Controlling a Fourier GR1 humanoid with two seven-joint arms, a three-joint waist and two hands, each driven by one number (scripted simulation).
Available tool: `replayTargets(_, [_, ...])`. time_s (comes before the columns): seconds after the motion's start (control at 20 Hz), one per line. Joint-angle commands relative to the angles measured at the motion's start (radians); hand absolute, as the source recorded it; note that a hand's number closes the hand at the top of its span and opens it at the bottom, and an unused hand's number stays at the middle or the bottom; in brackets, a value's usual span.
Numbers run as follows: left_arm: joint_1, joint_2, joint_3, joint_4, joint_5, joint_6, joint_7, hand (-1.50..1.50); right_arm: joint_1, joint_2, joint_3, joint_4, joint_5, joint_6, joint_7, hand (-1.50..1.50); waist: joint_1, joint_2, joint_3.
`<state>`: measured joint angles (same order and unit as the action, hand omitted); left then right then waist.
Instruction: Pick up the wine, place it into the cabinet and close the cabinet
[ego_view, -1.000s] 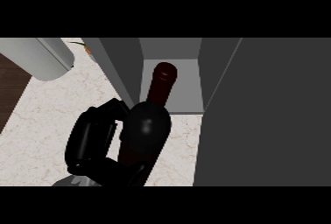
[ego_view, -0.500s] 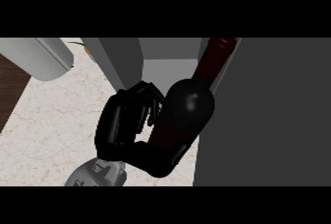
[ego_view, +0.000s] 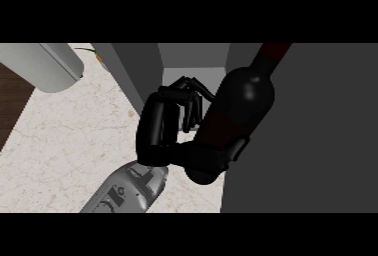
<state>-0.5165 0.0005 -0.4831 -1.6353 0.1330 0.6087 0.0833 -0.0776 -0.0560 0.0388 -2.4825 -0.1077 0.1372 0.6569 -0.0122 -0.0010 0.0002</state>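
At the cabinet (ego_view: 140, 75) mouth, the wine (ego_view: 240, 107) has moved nearer, clasped in the hand (ego_view: 170, 135); placing seems imminent.

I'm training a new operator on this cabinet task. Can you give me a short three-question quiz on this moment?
1. True or false: the wine bottle lies flat on the counter.
2. What is the hand curled around? A) the wine bottle B) a cup C) a plate
3. Fill in: the bottle's neck points toward the view's ____ edge.

Key: 1 false, it is held tilted at the cabinet opening, beside the dark door. 2 A. 3 top.
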Motion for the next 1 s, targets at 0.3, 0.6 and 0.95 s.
replayTargets(0.3, [-0.004,0.008,0.044,0.058,0.031,-0.009,-0.037,1.5,0.042,-0.016,-0.032,-0.148,-0.102,0.01,0.06,-1.5,0.007,-0.001,0.0])
replayTargets(0.6, [-0.035,0.0,-0.009,0.18,0.184,0.071,-0.189,1.5,0.003,-0.007,-0.018,-0.109,-0.092,-0.004,0.066,-1.5,-0.001,0.001,-0.001])
replayTargets(0.95, [-0.042,0.0,-0.011,0.333,0.195,0.058,-0.315,1.5,0.066,-0.011,-0.027,-0.122,-0.095,0.039,0.016,-1.5,-0.005,0.001,0.0])
